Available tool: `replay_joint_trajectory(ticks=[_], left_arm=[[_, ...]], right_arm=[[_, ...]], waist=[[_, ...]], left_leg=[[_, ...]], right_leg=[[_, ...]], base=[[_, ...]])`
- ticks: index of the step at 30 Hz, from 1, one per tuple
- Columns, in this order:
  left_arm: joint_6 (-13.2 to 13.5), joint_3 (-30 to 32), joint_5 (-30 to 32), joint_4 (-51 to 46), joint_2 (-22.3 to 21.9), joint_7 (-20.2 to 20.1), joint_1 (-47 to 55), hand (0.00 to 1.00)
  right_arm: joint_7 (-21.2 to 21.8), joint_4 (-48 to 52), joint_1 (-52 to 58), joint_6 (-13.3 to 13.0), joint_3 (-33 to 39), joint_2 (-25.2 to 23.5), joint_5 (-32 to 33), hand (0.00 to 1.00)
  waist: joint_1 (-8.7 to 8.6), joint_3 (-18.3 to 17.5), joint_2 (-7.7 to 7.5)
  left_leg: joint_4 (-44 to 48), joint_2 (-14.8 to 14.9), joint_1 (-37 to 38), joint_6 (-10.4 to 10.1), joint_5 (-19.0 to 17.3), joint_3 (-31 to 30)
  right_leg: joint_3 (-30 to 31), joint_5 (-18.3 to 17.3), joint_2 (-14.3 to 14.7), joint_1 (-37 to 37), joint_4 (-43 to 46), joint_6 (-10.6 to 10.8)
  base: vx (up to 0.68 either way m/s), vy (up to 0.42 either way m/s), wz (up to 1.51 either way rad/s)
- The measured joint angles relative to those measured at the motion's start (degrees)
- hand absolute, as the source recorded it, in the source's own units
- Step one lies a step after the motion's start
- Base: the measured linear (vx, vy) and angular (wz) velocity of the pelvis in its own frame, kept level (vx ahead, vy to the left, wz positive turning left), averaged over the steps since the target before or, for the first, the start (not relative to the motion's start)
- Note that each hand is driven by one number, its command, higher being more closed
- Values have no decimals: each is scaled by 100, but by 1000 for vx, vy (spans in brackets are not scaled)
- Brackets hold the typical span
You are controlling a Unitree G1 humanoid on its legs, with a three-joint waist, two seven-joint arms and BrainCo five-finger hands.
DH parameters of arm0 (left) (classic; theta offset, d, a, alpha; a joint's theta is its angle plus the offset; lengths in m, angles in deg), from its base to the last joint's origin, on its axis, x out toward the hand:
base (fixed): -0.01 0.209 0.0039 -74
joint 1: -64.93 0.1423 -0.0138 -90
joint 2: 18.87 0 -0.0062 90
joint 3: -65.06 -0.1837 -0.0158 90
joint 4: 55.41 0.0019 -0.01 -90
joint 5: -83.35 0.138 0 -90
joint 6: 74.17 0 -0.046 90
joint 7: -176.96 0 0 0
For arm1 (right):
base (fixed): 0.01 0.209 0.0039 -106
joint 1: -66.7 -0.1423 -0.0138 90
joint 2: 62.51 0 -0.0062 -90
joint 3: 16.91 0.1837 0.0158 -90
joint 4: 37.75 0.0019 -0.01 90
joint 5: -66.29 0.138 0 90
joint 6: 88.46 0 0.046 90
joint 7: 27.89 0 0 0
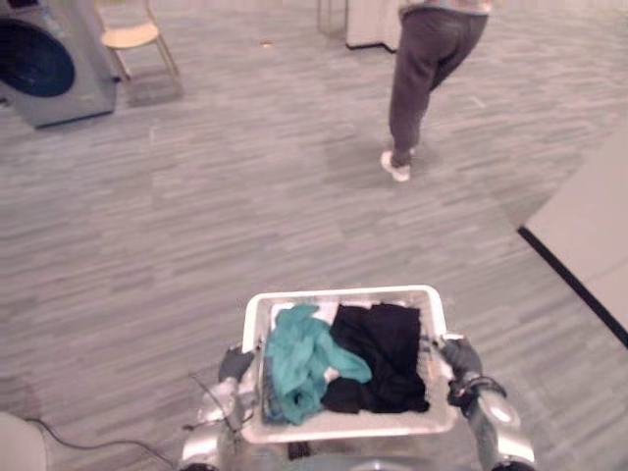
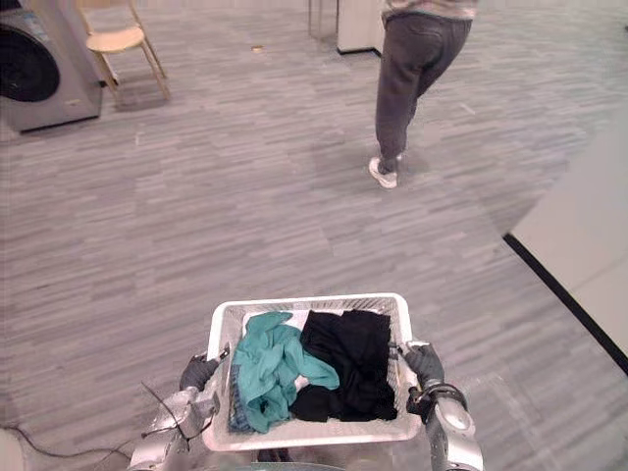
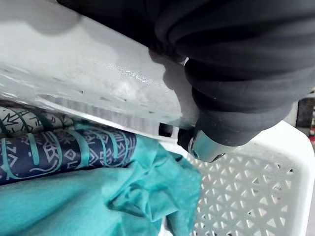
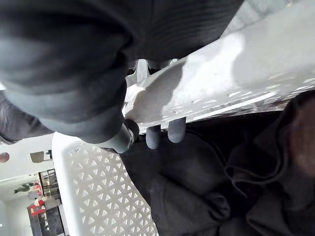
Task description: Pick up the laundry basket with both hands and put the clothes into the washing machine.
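Now your right hand curls over the basket rim; left hand grips the opposite side. Likely light, stiff: hold the side rims.

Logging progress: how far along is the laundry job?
Done: the laundry basket looks lifted, right hand curled over its rim, left hand at the opposite side. In hand: carrying it. Left: reach the distant washing machine, then load the teal cloth and black clothes.
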Motion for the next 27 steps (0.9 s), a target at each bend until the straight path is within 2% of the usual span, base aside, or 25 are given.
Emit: replay_joint_trajectory(ticks=[2,3,4,5,7,8,9,10,11,12,13,14,15,16,17,18,19,20,21,22,23,24,25,26,27], left_arm=[[12,39,-9,-118,44,8,81,100],[34,35,-9,-244,51,12,41,100],[59,12,-9,-254,52,12,-14,100],[94,-15,-11,-290,52,12,-146,100],[98,-31,-10,-339,79,12,-325,100],[104,-70,-8,-402,132,12,-339,100],[111,-91,-7,-395,142,12,-331,100],[110,-111,-2,-370,55,15,-255,100],[111,-68,24,-379,-67,33,-235,100],[110,-50,25,-390,-123,34,-240,100],[112,-40,25,-451,-227,29,-240,100],[117,-5,24,-460,-291,28,-214,100],[119,36,24,-462,-371,26,-160,100],[121,20,24,-465,-402,26,-135,100],[121,4,24,-465,-371,12,-80,100],[123,19,24,-465,-358,2,-35,100],[125,26,21,-466,-352,2,-29,100],[141,40,17,-470,-360,2,-33,100],[158,43,17,-471,-374,1,-46,100],[161,42,16,-469,-407,1,-50,100],[170,10,17,-463,-449,3,-36,100],[175,-24,18,-404,-478,12,-16,100],[171,-2,21,-361,-417,23,-19,100],[144,5,25,-304,-299,62,-43,100],[140,52,26,-328,-263,76,-52,100]], right_arm=[[27,212,-51,-22,-43,-33,-72,100],[14,285,-63,-13,-11,-43,-48,100],[3,332,-39,-16,22,-56,-24,100],[-12,575,-29,-60,103,-133,33,100],[-25,776,12,-56,209,-193,70,100],[-47,883,56,-53,201,-270,68,100],[-65,914,103,-60,197,-280,63,100],[-144,905,155,-37,163,-213,59,100],[-156,1022,241,-31,193,-183,55,100],[-154,1095,269,-4,243,-130,59,100],[-151,1428,363,56,251,-108,112,100],[-150,1537,436,76,245,-64,122,100],[-158,1607,464,103,237,-13,122,100],[-176,1614,462,114,238,-12,122,100],[-205,1618,525,121,195,-15,122,100],[-250,1623,561,121,126,-17,122,100],[-249,1628,555,123,111,-12,121,100],[-256,1636,517,120,95,23,121,100],[-260,1622,454,115,98,65,121,100],[-265,1600,444,101,109,101,122,100],[-265,1483,441,13,124,192,123,100],[-268,1200,314,-46,120,286,123,100],[-269,1020,211,-37,91,210,123,100],[-251,795,176,-17,83,119,121,100],[-235,663,98,-14,113,80,126,100]], waist=[[-3,45,94],[-33,60,148],[-64,79,180],[-110,129,216],[-135,142,212],[-136,109,145],[-168,108,152],[-283,55,194],[-297,82,278],[-301,86,369],[-330,127,606],[-237,140,697],[-49,172,733],[-17,197,693],[-6,262,582],[65,287,437],[140,271,406],[271,293,338],[264,285,363],[248,273,379],[263,196,486],[261,104,532],[249,60,385],[122,-10,173],[53,22,79]], left_leg=[[-585,-186,671,97,59,-57],[-914,-257,1044,100,56,-155],[-1037,-266,1222,100,55,-220],[-1278,-267,1540,91,50,-286],[-1548,-237,1987,-100,-59,-230],[-1719,-256,2287,-363,-224,-113],[-1789,-257,2465,-482,-292,-113],[-1633,-64,2792,-659,-396,-263],[-561,273,2620,-695,-413,-327],[399,543,2286,-828,-334,-355],[2892,1290,1170,-1249,973,-589],[3761,1522,757,-1361,1663,-718],[5027,1660,94,-1461,1736,-984],[5399,1661,-175,-1431,1717,-1063],[5558,1679,-598,-1210,1577,-1043],[5172,1722,-913,-816,1311,-774],[4839,1779,-1061,-688,1161,-608],[3943,1891,-1338,-588,1032,-352],[2485,1808,-1441,-655,1018,-227],[1515,1690,-1408,-728,1067,-222],[-429,1460,-1196,-1115,1355,-288],[-589,1302,-1217,-953,2068,-363],[-364,1132,-1237,-702,1995,-358],[194,972,-1369,-521,1571,-363],[935,921,-1491,-343,1225,-358]], right_leg=[[-238,-375,174,-431,21,-202],[-436,-658,340,-670,-398,-252],[-554,-779,417,-761,-748,-257],[-791,-832,496,-964,-1583,-283],[-1110,-349,627,-1077,-3621,-197],[-1143,184,781,-981,-5013,-75],[-1104,284,806,-982,-5170,-74],[-640,741,1037,-1026,-4514,-411],[-391,524,1201,-1016,-3903,-627],[-526,262,1212,-916,-3716,-652],[-743,-228,1443,-552,-3542,-710],[-743,-393,1589,-376,-3548,-770],[-685,-658,1752,31,-3573,-883],[-669,-747,1775,284,-3622,-882],[-613,-910,1779,882,-3916,-854],[-444,-1015,1749,1381,-4297,-842],[-320,-1043,1729,1559,-4460,-809],[-133,-1111,1679,1833,-4715,-707],[-54,-1215,1571,2095,-4900,-556],[-29,-1291,1504,2187,-4972,-454],[88,-1511,1425,2378,-5055,-256],[267,-1768,1338,2551,-5043,-69],[339,-1829,1145,2621,-5014,-60],[426,-1778,879,2662,-4801,-51],[602,-1582,690,2498,-4009,196]], base=[[580,162,15],[584,127,21],[593,74,44],[602,30,50],[613,-16,42],[520,-61,31],[728,-113,53],[821,-199,44],[673,-178,40],[1063,-401,35],[720,-282,18],[1022,-331,-23],[596,-62,-55],[892,-90,-45],[873,-51,-27],[714,-29,-40],[682,41,-77],[658,113,-76],[659,150,-59],[661,221,-38],[697,298,-46],[714,321,-48],[773,330,-20],[947,401,20],[920,420,31]])
